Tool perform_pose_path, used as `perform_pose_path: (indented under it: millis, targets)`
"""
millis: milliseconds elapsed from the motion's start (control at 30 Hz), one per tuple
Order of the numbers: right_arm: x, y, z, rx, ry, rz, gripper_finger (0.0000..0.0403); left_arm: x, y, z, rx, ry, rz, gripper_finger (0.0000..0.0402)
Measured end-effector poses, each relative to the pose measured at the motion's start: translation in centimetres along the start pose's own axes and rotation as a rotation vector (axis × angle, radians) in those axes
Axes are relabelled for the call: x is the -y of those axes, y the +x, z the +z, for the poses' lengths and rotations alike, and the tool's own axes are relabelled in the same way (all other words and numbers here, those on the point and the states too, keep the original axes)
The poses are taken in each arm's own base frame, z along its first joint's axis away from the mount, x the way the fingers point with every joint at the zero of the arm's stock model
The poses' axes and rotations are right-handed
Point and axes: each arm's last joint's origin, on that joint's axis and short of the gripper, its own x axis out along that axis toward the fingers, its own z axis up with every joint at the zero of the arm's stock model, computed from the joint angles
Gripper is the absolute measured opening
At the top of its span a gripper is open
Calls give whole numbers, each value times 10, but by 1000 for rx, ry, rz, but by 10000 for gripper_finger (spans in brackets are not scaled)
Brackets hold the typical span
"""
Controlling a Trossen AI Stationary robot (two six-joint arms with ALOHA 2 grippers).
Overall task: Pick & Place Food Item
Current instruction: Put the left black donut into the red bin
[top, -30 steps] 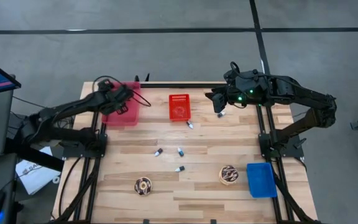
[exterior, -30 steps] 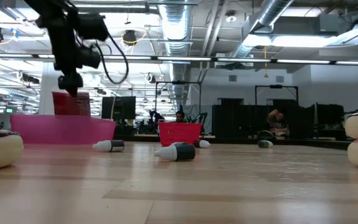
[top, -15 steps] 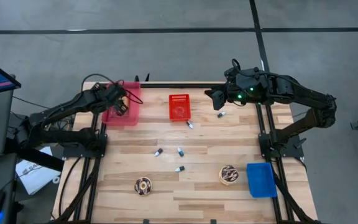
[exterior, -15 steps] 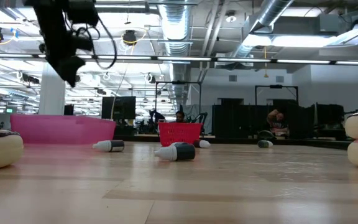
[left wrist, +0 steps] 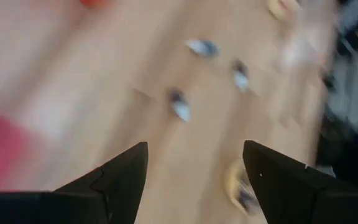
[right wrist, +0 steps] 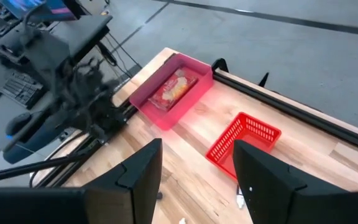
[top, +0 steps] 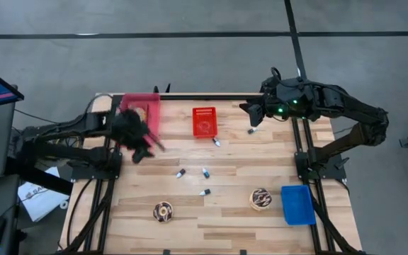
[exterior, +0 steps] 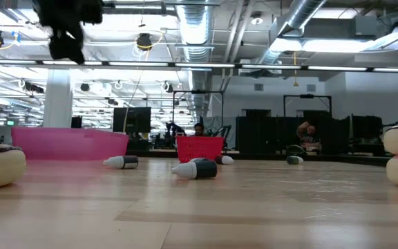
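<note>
On the pale wooden plank table [top: 261,156], seen from above, a pink translucent plastic bin [top: 142,112] sits at about ten o'clock, and a wrapped food packet [right wrist: 173,89] lies inside it. A red plastic mesh basket [top: 205,121] stands at twelve o'clock, well apart from the bin. Four small dark-capped bottles lie scattered around the centre, with another [top: 251,130] at one o'clock near the basket. A chocolate-frosted doughnut [top: 163,211] rests at seven o'clock, and a second frosted doughnut [top: 261,198] at five o'clock, just beside a flat blue plastic tray [top: 297,204] on the table's edge at four o'clock.
</note>
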Motion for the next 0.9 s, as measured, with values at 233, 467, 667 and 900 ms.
perform_pose_path:
  millis: [233,467,667,900]
  targets:
    - [1,-11,-4,-11,-19,5,188,51,28,-27,-174,140,-36,259]
    - [-1,-22,-7,-7,-19,25,188,109,63,-58,-251,359,-150,259]
    - [-3,-31,-12,-4,-11,38,188,152,81,-80,-291,512,-126,259]
    - [-8,-37,-17,1,-23,55,188,167,100,-83,-247,602,-18,274]
